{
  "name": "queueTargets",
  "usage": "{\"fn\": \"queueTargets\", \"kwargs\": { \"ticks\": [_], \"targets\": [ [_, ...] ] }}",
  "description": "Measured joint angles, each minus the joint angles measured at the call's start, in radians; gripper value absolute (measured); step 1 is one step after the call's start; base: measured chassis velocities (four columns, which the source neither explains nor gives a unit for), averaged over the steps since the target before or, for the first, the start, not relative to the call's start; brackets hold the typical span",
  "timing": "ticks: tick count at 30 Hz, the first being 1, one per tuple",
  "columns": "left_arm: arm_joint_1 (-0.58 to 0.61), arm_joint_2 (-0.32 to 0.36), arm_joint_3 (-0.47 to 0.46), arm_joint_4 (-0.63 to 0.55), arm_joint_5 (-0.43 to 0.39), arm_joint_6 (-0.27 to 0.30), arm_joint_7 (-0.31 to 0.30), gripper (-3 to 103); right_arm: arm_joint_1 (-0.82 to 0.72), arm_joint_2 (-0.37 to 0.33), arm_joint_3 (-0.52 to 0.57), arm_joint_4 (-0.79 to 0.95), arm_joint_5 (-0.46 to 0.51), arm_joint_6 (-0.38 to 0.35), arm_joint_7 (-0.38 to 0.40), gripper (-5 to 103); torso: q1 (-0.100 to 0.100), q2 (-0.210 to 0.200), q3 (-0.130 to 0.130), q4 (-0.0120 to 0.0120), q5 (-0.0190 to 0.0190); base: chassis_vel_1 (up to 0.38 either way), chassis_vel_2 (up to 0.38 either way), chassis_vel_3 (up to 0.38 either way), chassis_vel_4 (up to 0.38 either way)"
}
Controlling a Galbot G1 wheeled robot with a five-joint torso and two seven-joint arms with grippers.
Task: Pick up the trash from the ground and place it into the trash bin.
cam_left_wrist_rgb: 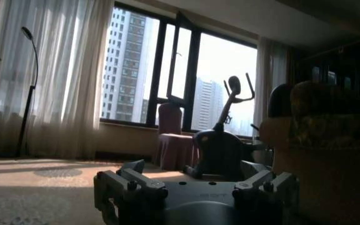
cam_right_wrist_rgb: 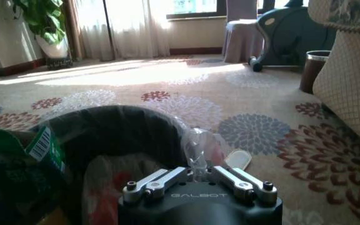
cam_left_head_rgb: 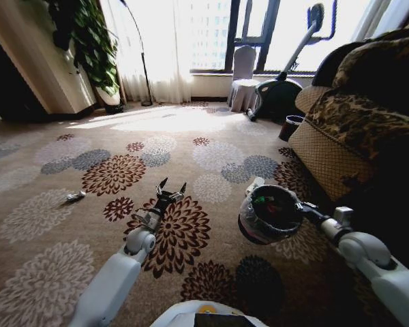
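While the right gripper [cam_left_head_rgb: 301, 208] holds the bin [cam_left_head_rgb: 268, 214] off the carpet [cam_left_head_rgb: 48, 231] with its jaws clamped on the lined rim, green and red litter [cam_left_head_rgb: 263, 200] lies inside the bin. Left of the bin, the left gripper [cam_left_head_rgb: 171, 191] hangs above the carpet with jaws apart and empty. Further left of the bin, a small pale scrap [cam_left_head_rgb: 75, 197] lies on the carpet.

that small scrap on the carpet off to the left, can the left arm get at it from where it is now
Probably yes. The left gripper hangs with fingers open above the carpet, and bare floor lies between it and the scrap. The right gripper holds the trash bin well clear.
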Motion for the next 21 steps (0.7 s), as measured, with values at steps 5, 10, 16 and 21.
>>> {"fn": "queueTargets", "kwargs": {
  "ticks": [5,10,16,21],
  "targets": [
    [-0.017,-0.005,0.013,0.045,0.010,-0.004,0.000,101,-0.028,0.035,0.026,0.017,-0.019,0.007,0.000,0,0.000,0.000,0.000,0.0001,-0.0002,-0.025,-0.025,0.054,0.028],
    [-0.022,-0.010,0.025,0.080,0.023,-0.017,0.000,99,-0.047,0.050,0.037,0.028,-0.032,0.012,0.000,0,0.000,0.000,0.000,0.0000,-0.0004,-0.104,-0.115,0.116,0.103],
    [-0.020,-0.030,0.034,0.095,0.035,-0.022,0.002,97,-0.055,0.060,0.038,0.054,-0.037,0.022,0.000,0,0.000,0.000,0.000,-0.0002,0.0004,-0.219,-0.213,0.208,0.213],
    [-0.022,-0.033,0.041,0.096,0.039,-0.023,0.004,100,-0.059,0.061,0.039,0.066,-0.037,0.029,0.000,0,0.000,0.000,0.000,-0.0004,-0.0008,-0.279,-0.287,0.269,0.277]
  ]
}}
